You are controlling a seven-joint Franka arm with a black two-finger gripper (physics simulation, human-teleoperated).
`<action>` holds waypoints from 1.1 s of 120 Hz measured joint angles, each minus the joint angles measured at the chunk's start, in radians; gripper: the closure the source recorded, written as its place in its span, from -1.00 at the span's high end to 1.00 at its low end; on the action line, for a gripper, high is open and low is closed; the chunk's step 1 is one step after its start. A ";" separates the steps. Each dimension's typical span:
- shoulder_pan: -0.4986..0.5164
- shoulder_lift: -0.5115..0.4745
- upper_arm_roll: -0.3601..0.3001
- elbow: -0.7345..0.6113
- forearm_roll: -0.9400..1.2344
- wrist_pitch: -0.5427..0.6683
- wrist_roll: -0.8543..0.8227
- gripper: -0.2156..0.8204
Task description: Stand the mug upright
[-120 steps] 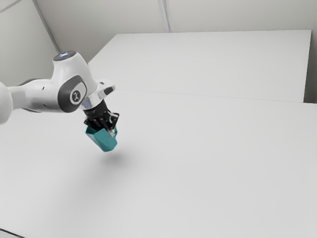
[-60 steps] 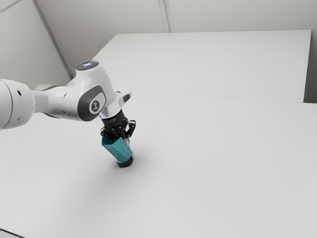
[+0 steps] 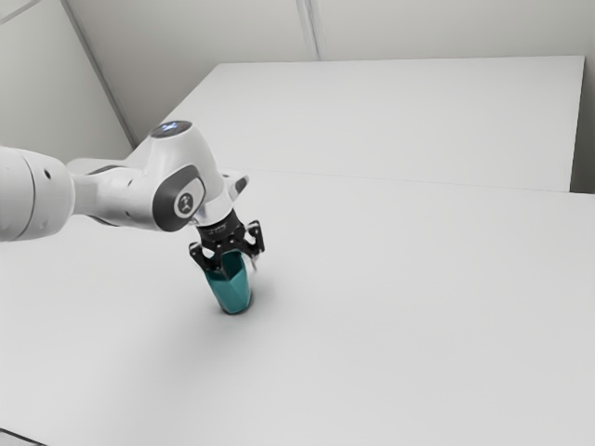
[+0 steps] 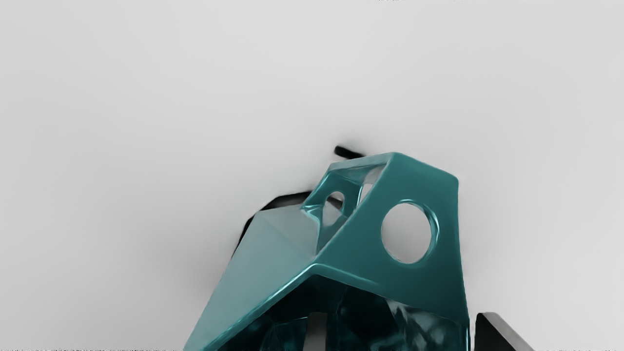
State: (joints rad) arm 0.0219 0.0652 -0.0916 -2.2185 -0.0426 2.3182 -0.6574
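Observation:
Just beneath the black gripper (image 3: 235, 268), the teal faceted mug (image 3: 232, 295) has its base down on the white table, its mouth facing up toward the hand. Any slight lean is hard to judge. From the wrist, the gripper (image 4: 403, 334) is open: one finger reaches inside the mouth of the mug (image 4: 263, 243), and the other is outside the wall with a thin gap. The handle, with its round hole, points away from the hand. Part of the rim is hidden behind the fingers in the exterior view.
The white table (image 3: 400, 325) extends around the mug. Behind it stands another white surface (image 3: 390, 121), with pale walls beyond. A dark line crosses the exterior view's lower left corner.
The tilted mug has come down toward the exterior view's right and swung to stand much straighter on its base. The fingers have spread apart, letting go of it.

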 joint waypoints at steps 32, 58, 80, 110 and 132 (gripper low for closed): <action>0.006 -0.036 -0.001 0.000 0.001 -0.005 -0.032 0.42; 0.011 -0.084 -0.008 0.000 0.003 -0.013 -0.048 0.53; -0.020 -0.139 -0.008 0.026 0.003 -0.045 -0.055 0.56; -0.041 -0.122 -0.003 0.177 0.064 -0.160 0.027 0.58; -0.032 -0.111 -0.001 0.306 0.140 -0.282 0.130 0.58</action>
State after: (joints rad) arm -0.0101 -0.0458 -0.0921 -1.9126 0.0970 2.0360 -0.5277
